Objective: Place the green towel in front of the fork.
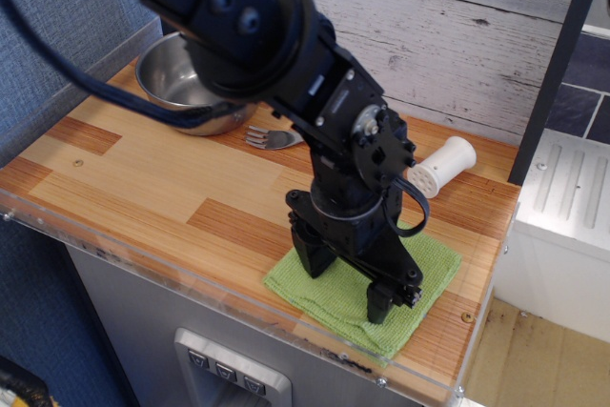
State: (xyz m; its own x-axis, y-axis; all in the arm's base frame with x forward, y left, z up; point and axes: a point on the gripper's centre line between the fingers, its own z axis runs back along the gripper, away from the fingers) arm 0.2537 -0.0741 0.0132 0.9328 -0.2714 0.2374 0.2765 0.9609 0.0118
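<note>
Green towel (429,269) is lying directly beneath our gripper (346,278), near the table's (143,178) front-right edge; our spread fingers are pressing onto it, while the fork (272,137) is waiting beyond.

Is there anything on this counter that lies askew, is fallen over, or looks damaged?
Only the white shaker stands out: it lies on its side near the wall. The green towel sits roughly square to the counter edge, under the open pincer. Nothing looks spilled or damaged.
</note>
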